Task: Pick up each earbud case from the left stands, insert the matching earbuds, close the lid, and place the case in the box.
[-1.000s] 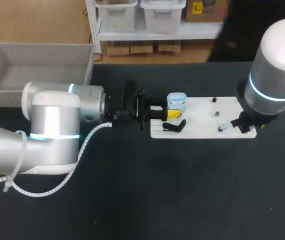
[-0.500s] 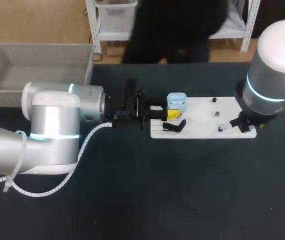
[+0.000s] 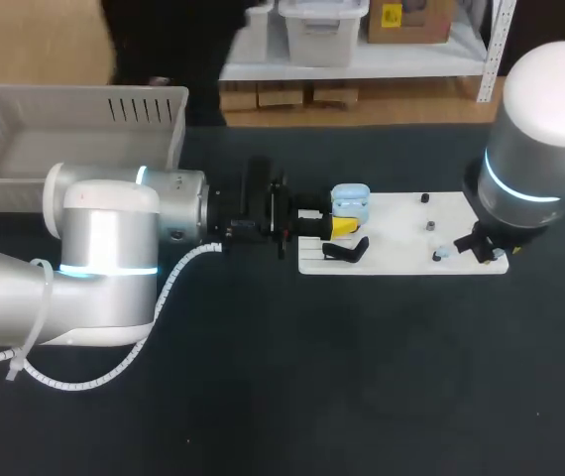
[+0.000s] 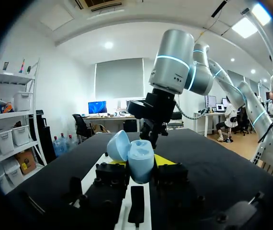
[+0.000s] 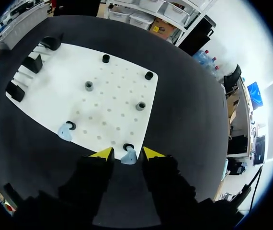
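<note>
Pinching the pale blue, rounded plastic earbud case (image 4: 140,165) from two sides with the left gripper (image 3: 340,226), over the left end of the white perforated board (image 3: 396,223), just beside a black stand (image 3: 350,250). Holding it upright, with the hinged lid (image 4: 118,145) swung open and the hollow turned upward, most likely to give an earbud a free way in from above. Hard to tell from these views whether lifted clear of its stand or resting on it.

Hovering with the right gripper (image 5: 128,152) low over the opposite, right end of the same board, with its yellow tips spread, one on each side of a small pale blue earbud (image 5: 128,157) lying next to a small black peg (image 5: 127,146). No sure contact on either side of the earbud, so not yet gripping; judged as lining up for the pick. Straddling it this way presumably to close on its two flanks at once. Leaving a second pale blue earbud (image 5: 65,132) on the board, a little apart, probably for the following insertion. Waiting well apart, at the back left of the table: the grey plastic box (image 3: 64,99) for the finished case.

Compared with half a second and one second before: the right arm slightly shifted; no visible shift of the left arm, of the case or of the two earbuds. Slightly narrower spread of the right tips, same pose and same pinch on the left.
</note>
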